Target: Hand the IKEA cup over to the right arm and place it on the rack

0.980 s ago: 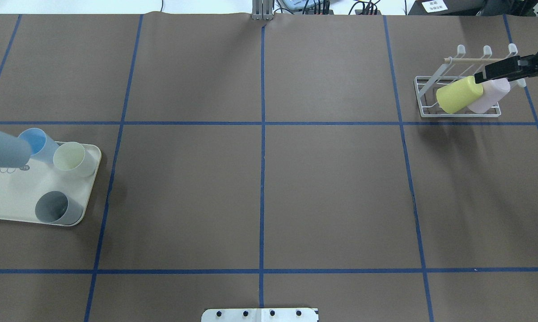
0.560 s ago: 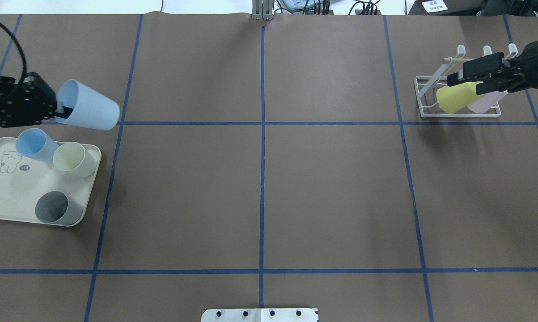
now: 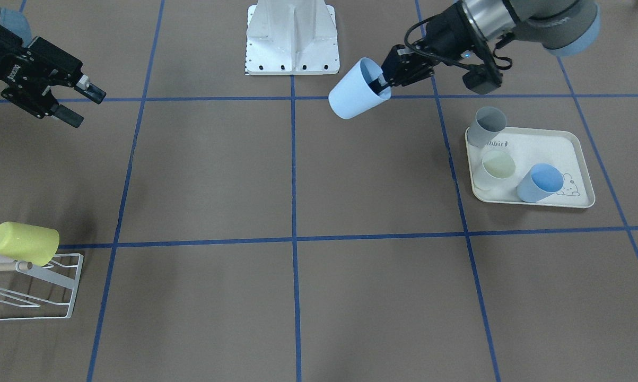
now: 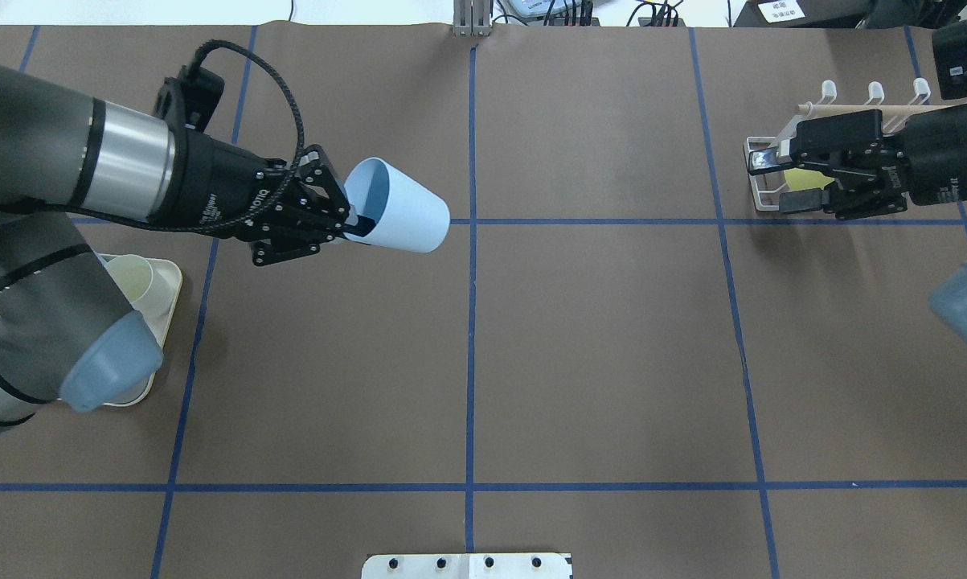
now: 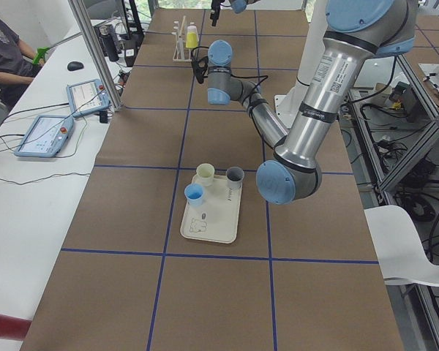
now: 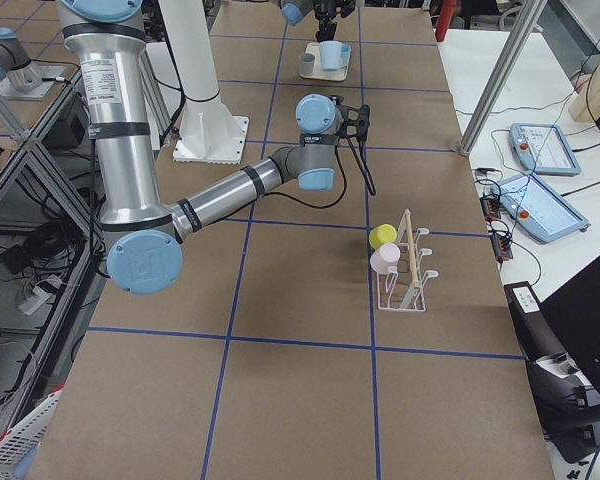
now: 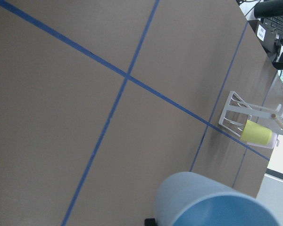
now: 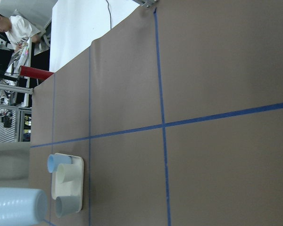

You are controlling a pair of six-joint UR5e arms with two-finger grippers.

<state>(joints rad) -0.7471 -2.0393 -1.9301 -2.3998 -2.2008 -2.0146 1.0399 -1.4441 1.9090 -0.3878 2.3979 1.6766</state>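
Front-facing view: the left gripper [image 3: 379, 84] pinched the rim of the pale blue cup [image 3: 352, 95], one finger inside the mouth. The cup was carried sideways above the table, base away from the wrist, likely to leave its body free for the other arm. The right gripper [image 3: 85, 109] was spread and empty, well apart from the cup. Overhead: right gripper over the rack [image 4: 845, 105]. Left wrist view: a yellow cup [image 7: 255, 133] on the rack, far beyond the held cup. Right wrist view: held cup low in the corner, near the tray [image 8: 78, 181].
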